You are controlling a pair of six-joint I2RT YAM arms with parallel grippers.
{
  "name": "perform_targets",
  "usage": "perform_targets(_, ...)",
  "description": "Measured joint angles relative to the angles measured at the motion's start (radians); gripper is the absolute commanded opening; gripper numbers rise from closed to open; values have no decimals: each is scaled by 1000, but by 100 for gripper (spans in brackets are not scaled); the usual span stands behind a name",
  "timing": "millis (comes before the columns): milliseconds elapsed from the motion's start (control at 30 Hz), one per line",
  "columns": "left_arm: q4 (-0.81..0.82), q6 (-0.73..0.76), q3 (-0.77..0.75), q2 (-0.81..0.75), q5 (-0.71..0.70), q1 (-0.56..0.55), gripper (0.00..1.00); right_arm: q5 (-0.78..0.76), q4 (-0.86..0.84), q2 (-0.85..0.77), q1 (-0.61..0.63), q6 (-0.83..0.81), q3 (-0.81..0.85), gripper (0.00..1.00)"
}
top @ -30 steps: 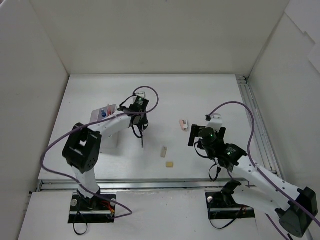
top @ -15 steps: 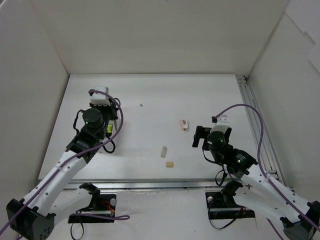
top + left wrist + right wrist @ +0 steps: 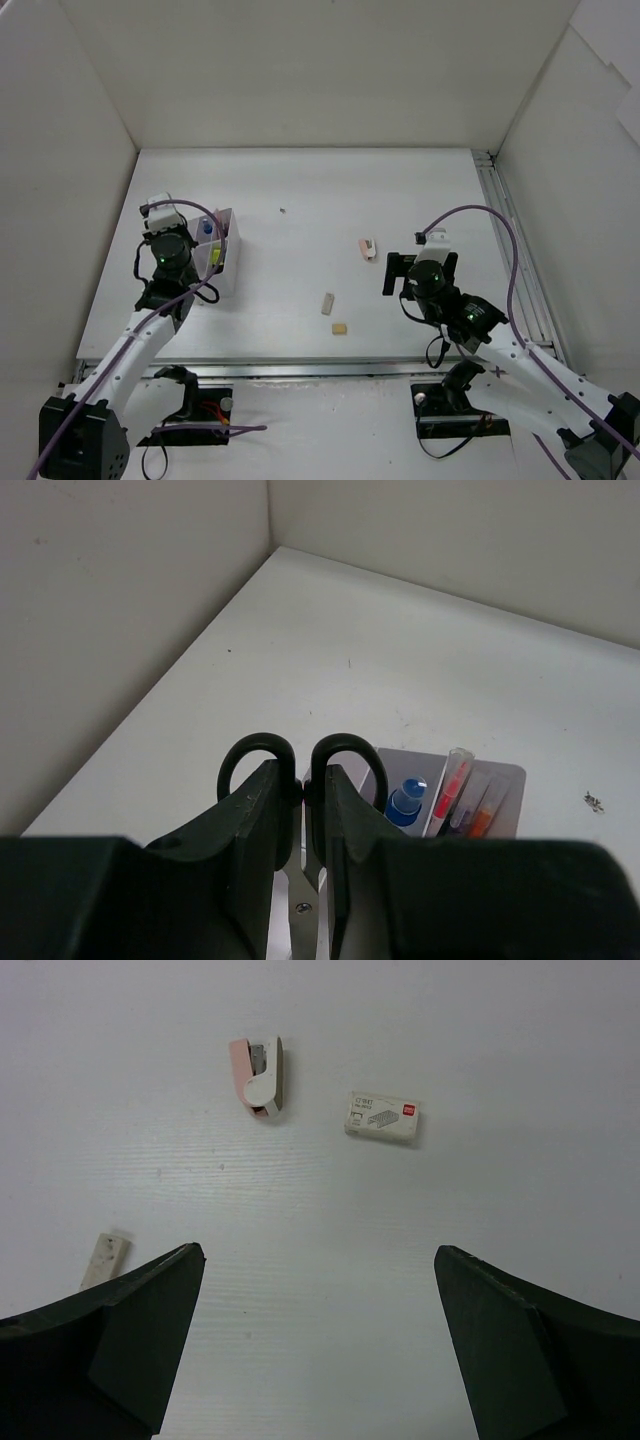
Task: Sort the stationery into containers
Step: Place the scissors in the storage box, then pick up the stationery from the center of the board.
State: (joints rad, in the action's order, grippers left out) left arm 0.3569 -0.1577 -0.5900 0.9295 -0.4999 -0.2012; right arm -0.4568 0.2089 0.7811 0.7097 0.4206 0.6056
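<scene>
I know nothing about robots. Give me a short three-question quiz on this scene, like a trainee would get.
1. True or false: the right claw is gripping something.
2. The left claw holds: A) pen, B) scissors, C) eraser?
3. What colour is the round cap in the box?
Key: 1 false, it is open and empty; 2 B; 3 blue.

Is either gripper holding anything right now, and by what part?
Left gripper pinches the scissors just below the handle loops; right gripper is open, empty.
</scene>
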Motion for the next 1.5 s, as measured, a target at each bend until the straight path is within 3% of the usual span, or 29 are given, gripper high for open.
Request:
perform_targets(367, 126, -67, 103, 85, -23, -29, 0, 0, -26, 9, 5, -4, 0, 98)
perform_targets(400, 126, -77, 113, 82, -20, -35, 4, 0, -26, 9, 5, -4, 0, 98)
perform_targets(433, 121, -87, 123, 76, -13, -40, 12, 0, -27, 10, 5, -5, 0, 98)
perform_targets(467, 114, -95, 132, 68, -7, -43, 38, 0, -27, 12, 5, -6, 0, 98)
perform_targets(533, 85, -109, 146, 40, 6, -50, 62, 0, -32, 22, 5, -8, 0, 98)
perform_targets(567, 66, -119, 147, 21, 12, -54, 81, 1, -34, 31, 5, -11, 0, 98)
perform_targets(667, 1, -144, 140, -58, 29, -61, 99, 1, -36, 74, 5, -18, 1, 98)
perform_targets(867, -218, -166, -8, -151, 114, -66, 100, 15, -39, 216, -8, -27, 45, 98)
perform_targets(1033, -391, -161, -211, -102, 351, -71, 99, 140, -18, 388, -142, -105, 146, 98)
perform_targets(1267, -452, -124, -179, -75, 644, -94, 99, 324, 33, 569, -302, -475, 266, 98)
perform_targets(1500, -489, -82, -158, -73, 707, -94, 100, 480, 49, 686, -389, -847, 299, 98)
